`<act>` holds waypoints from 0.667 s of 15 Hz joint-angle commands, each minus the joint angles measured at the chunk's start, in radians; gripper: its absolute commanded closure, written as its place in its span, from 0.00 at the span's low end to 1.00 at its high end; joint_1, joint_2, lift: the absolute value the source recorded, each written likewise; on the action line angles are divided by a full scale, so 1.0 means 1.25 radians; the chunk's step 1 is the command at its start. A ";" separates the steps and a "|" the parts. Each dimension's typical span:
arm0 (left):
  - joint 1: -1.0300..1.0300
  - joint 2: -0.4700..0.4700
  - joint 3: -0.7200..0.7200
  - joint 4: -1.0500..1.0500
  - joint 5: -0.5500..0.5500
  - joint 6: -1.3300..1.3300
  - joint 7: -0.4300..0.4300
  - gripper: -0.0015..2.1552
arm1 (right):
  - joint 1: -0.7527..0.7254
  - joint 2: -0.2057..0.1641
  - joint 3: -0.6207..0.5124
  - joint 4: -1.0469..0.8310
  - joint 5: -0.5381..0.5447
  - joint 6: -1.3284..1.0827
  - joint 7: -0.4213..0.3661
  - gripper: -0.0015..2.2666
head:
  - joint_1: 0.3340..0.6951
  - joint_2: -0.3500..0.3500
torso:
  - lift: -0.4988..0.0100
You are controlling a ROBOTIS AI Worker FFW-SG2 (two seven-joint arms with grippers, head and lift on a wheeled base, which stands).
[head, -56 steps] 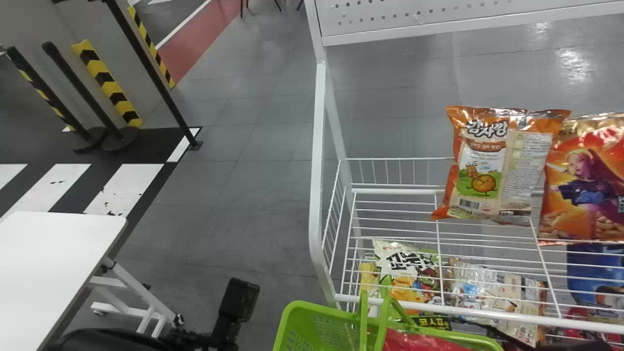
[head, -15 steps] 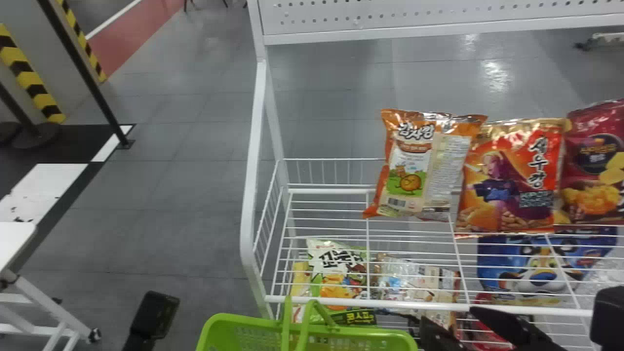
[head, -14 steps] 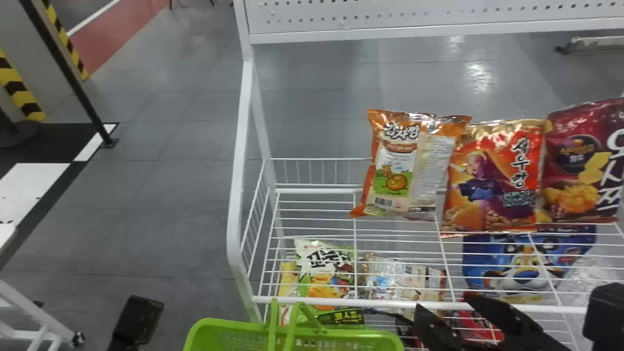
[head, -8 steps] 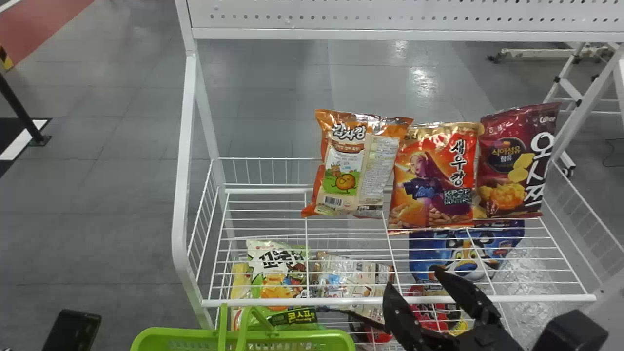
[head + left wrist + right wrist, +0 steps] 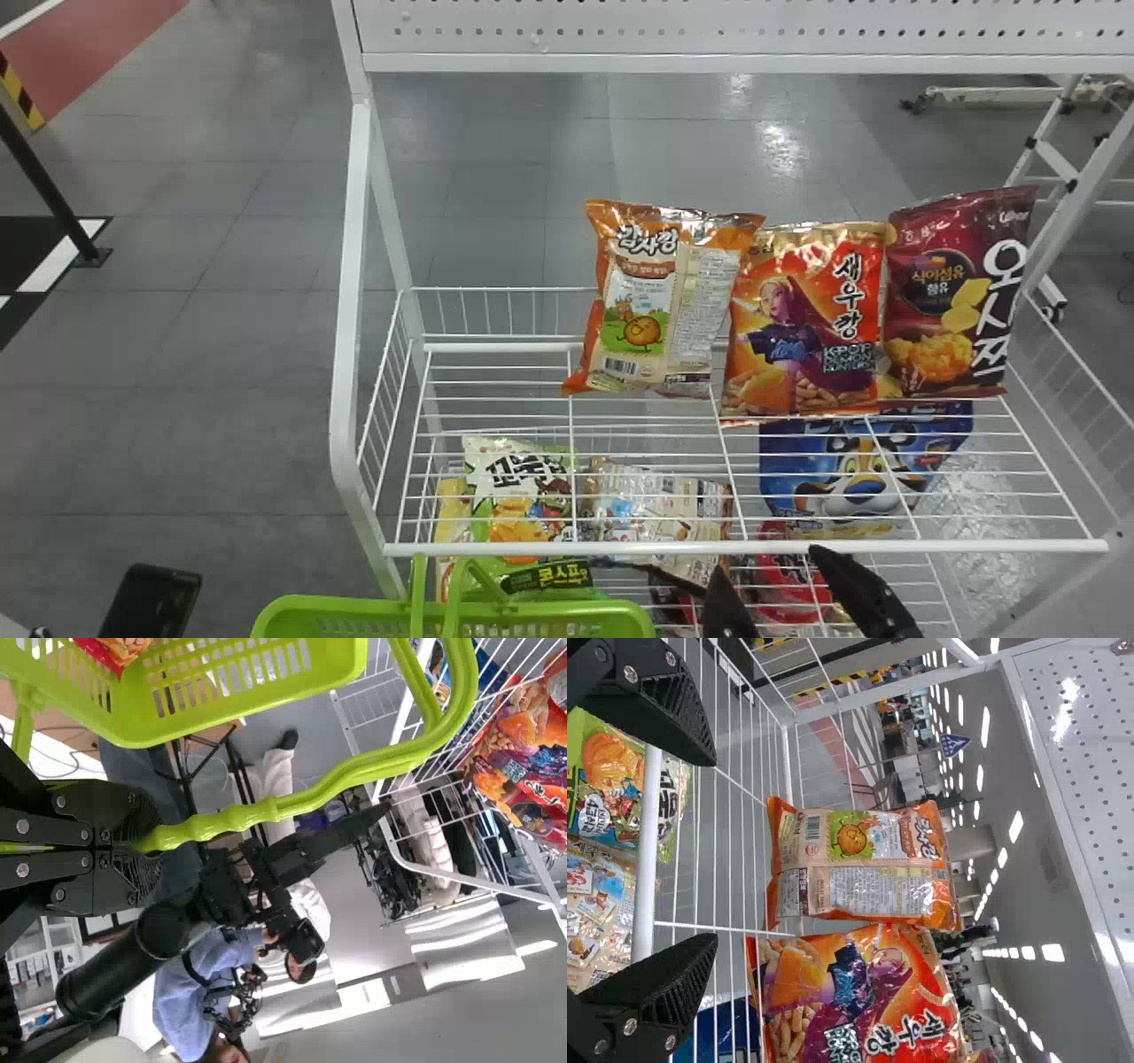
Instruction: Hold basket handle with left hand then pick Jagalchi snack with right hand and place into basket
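Basket handle [image 5: 310,796] is pinched firmly by the left end effector [image 5: 146,846], its fingers pressed together around it; the basket [image 5: 337,607] hangs before the shelves, with a red packet [image 5: 115,649] seeming to lie inside. The right end effector [image 5: 766,565] has its fingers spread, with nothing between them, close to the front rail [image 5: 620,548]. Which bag is the Jagalchi snack I cannot tell surely; three bags stand on the upper shelf [image 5: 496,346], an orange bag [image 5: 660,301], a red-gold bag [image 5: 802,337] and a dark red bag [image 5: 952,301], and others lie below. Any of these should be light and puffed, with slippery film and fragile pieces inside, so I would take it softly over the middle, or at the top seal, without hard squeezing. For an upper bag, the fingers should first rise over the front rail, and stay under the perforated panel [image 5: 726,31]. The upright bags are close side by side, so a wide finger may push the neighbour; more free room is at the orange bag's outer side. On the way out, the lower edge could catch on wires or on the basket's rim.
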 commanded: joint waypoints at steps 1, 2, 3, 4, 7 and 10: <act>0.000 -0.002 -0.002 0.000 0.000 0.000 -0.008 1.00 | 0.009 0.000 0.000 0.003 0.000 -0.037 -0.001 0.05 | 1.00 0.47 | 0.96; 0.000 -0.002 -0.002 0.001 -0.001 0.000 -0.008 1.00 | 0.009 0.000 0.000 0.003 0.000 -0.035 -0.001 0.05 | 1.00 0.47 | 0.96; 0.001 -0.002 0.000 0.001 -0.001 0.000 -0.008 1.00 | 0.009 0.000 0.000 0.003 0.000 -0.035 -0.001 0.05 | 1.00 0.46 | 0.96; 0.001 -0.002 0.000 0.001 -0.001 0.000 -0.008 1.00 | 0.009 0.000 -0.001 0.003 0.000 -0.035 -0.001 0.05 | 1.00 0.46 | 0.96; 0.001 -0.003 -0.002 0.002 -0.004 0.000 -0.008 1.00 | 0.010 0.000 -0.001 0.003 0.000 -0.035 -0.001 0.05 | 1.00 0.46 | 0.96; 0.000 -0.003 -0.002 0.005 -0.004 -0.005 -0.008 1.00 | 0.010 0.002 -0.001 0.004 0.000 -0.035 -0.001 0.05 | 1.00 0.46 | 0.96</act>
